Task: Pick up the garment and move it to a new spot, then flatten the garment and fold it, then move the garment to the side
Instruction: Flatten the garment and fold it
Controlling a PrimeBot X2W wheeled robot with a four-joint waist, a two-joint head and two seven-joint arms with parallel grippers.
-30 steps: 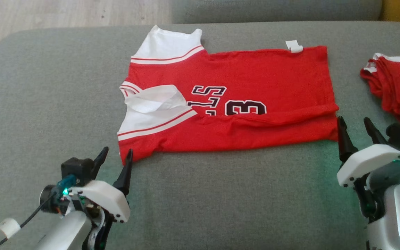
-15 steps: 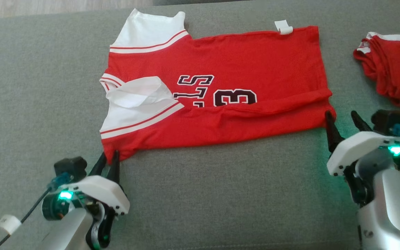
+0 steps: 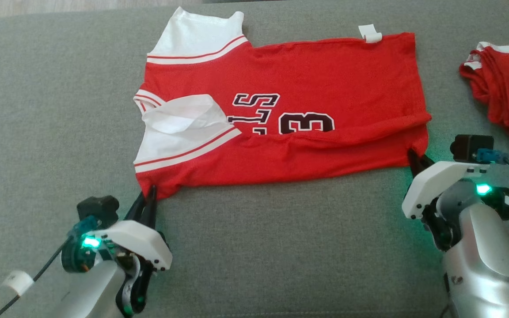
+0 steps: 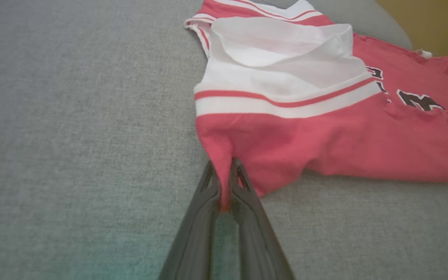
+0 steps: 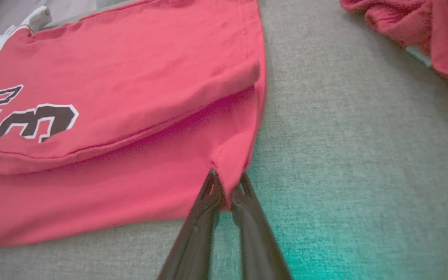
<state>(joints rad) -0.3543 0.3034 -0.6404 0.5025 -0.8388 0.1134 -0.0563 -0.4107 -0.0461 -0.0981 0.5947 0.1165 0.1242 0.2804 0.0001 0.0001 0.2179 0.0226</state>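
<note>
two near corners of garment (image 3: 325,79) pinched | left gripper (image 3: 148,193) sleeve-side | right gripper (image 3: 413,158) hem-side

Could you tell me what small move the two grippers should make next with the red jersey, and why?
Probably lift both near corners together, a little off the grey surface, ready to carry that edge over toward the far edge. The left gripper is pinched on the near left corner of the jersey and the right gripper on its near right corner, while the rest lies mostly flat.
</note>
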